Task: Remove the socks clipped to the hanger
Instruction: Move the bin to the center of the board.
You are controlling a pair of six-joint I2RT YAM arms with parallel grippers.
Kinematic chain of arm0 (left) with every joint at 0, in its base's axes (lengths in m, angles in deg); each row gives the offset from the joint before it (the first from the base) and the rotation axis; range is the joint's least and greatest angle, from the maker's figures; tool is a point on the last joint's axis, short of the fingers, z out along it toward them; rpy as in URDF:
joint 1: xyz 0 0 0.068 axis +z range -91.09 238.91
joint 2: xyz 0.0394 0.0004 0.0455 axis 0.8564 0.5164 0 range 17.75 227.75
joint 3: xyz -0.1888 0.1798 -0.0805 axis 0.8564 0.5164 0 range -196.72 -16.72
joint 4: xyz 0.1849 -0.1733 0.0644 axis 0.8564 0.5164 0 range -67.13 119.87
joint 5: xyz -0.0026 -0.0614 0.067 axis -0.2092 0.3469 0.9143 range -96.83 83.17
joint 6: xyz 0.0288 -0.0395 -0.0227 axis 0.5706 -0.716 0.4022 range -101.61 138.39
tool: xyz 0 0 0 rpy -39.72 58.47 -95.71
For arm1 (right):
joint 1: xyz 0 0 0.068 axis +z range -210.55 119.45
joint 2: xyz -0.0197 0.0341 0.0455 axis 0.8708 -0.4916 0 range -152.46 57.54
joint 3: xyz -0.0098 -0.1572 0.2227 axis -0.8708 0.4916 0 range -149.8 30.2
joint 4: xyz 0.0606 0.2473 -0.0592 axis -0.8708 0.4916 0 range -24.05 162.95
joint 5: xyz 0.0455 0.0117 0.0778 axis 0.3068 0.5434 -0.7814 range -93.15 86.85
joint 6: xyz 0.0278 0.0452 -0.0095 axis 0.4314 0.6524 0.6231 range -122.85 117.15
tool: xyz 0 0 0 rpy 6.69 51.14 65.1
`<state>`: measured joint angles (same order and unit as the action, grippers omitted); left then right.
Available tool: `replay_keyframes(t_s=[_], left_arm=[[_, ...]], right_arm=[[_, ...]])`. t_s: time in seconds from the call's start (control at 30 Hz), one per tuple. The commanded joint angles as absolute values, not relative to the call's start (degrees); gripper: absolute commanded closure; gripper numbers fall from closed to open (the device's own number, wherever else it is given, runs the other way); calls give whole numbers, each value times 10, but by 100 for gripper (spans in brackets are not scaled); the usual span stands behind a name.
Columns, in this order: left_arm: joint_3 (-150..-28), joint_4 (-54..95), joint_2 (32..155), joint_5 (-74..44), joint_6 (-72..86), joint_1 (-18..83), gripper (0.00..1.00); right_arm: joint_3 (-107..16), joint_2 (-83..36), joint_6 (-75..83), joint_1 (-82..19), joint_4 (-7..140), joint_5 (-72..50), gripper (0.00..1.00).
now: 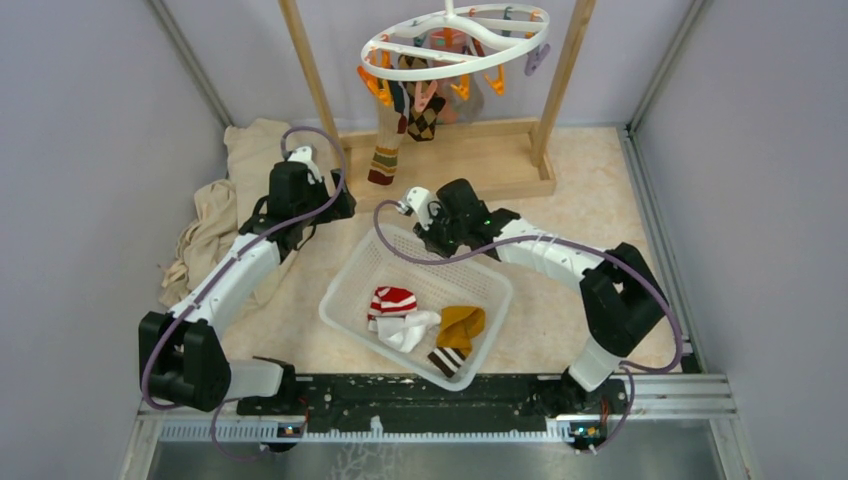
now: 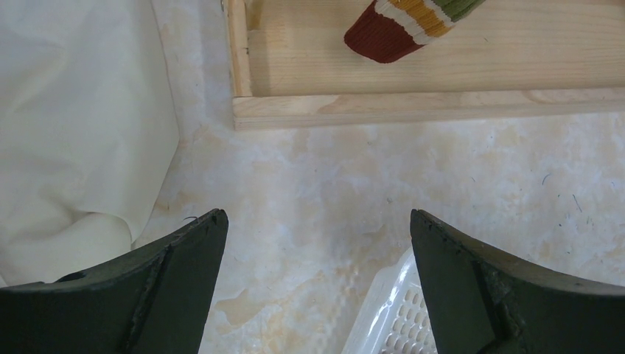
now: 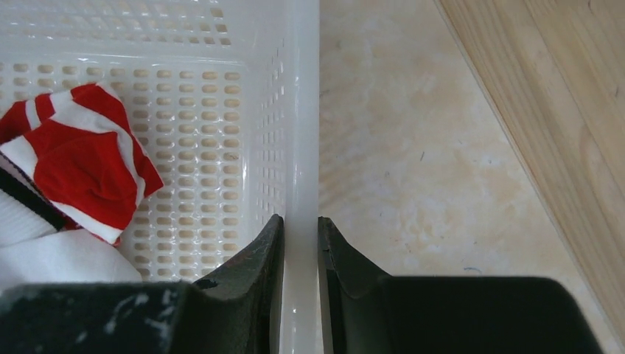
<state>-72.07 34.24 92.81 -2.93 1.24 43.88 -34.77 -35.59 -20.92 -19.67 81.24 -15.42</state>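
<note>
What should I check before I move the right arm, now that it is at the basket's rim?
1. Right gripper grip: ok. The jaws pinch the basket wall from both sides.
2. Left gripper free: ok. The jaws are wide open and hold nothing, above bare table.
3. Load inside the basket: ok. The red-white sock, white sock and mustard sock lie within the walls.
4. Hanger emptied: not ok. The striped sock and argyle sock hang from it.
5. Cloth clear of the basket: ok. It lies apart, to the left.
</note>
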Motion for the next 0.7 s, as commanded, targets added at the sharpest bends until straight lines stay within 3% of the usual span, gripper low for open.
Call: replay_keyframes(t_s=[0.0,0.13,0.3,0.5,0.53,0.57,0.67], left_arm=[[-724,327,931,-27,14,436,1],[-723,327,933,-32,10,436,1],[-721,327,932,-28,12,436,1],[-728,328,930,-25,14,436,1],[-730,328,931,-25,14,436,1],[-732,327,932,-25,15,437,1],[-734,313,941,-20,16,436,1]], right_arm=[[-397,-380,-308,-171,833,-143,88],[-437,-414,-356,-157,851,-119,85],[-438,-402,-362,-148,820,-101,71],[-367,-286,-227,-218,695,-139,53],[-351,-269,-193,-236,671,-140,43],[-338,-254,-165,-253,644,-127,39],[-333,-243,-89,-317,639,-105,39]])
